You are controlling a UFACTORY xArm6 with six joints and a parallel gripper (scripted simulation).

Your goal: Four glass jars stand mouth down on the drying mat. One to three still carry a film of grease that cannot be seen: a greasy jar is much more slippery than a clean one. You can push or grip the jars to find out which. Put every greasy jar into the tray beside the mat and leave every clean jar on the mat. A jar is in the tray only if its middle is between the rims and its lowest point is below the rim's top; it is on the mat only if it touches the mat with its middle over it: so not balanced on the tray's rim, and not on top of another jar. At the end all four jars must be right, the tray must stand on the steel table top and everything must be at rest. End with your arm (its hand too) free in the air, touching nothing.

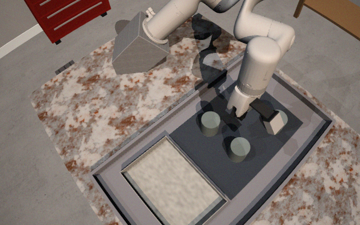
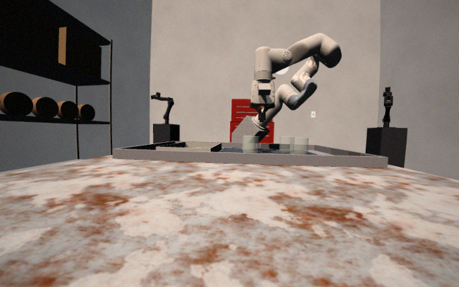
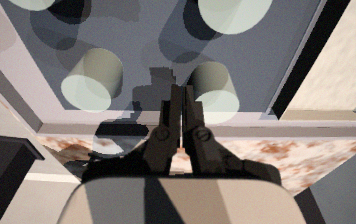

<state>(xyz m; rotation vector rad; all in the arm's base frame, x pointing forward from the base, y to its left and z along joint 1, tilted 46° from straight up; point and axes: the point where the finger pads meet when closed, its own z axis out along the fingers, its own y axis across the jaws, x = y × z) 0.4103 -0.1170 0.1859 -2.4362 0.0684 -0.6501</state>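
Note:
My gripper (image 1: pixel 239 116) (image 2: pixel 262 114) (image 3: pixel 181 98) is shut on nothing and hangs above the dark drying mat (image 1: pixel 207 161) (image 3: pixel 150 35) near its back edge. In the wrist view its tips lie between two pale glass jars, one (image 3: pixel 212 92) just to their right and one (image 3: pixel 92 80) further left. Two more jars (image 3: pixel 235 12) (image 3: pixel 30 2) show at the top edge. The top view shows three jars (image 1: pixel 210 123) (image 1: pixel 240 149) (image 1: pixel 283 116); the arm hides the fourth. All the jars I see stand upright on the mat. The tray (image 1: pixel 172 183) (image 3: pixel 340 75) beside the mat holds no jar.
The mat and tray sit on a rimmed steel table top (image 1: pixel 148 137) set in a marble counter (image 1: pixel 87 100). The wrist camera box (image 1: pixel 273 123) hangs over the right jar. The arm's grey base block (image 1: pixel 138 47) stands behind, with a red cabinet (image 1: pixel 69 13) beyond it.

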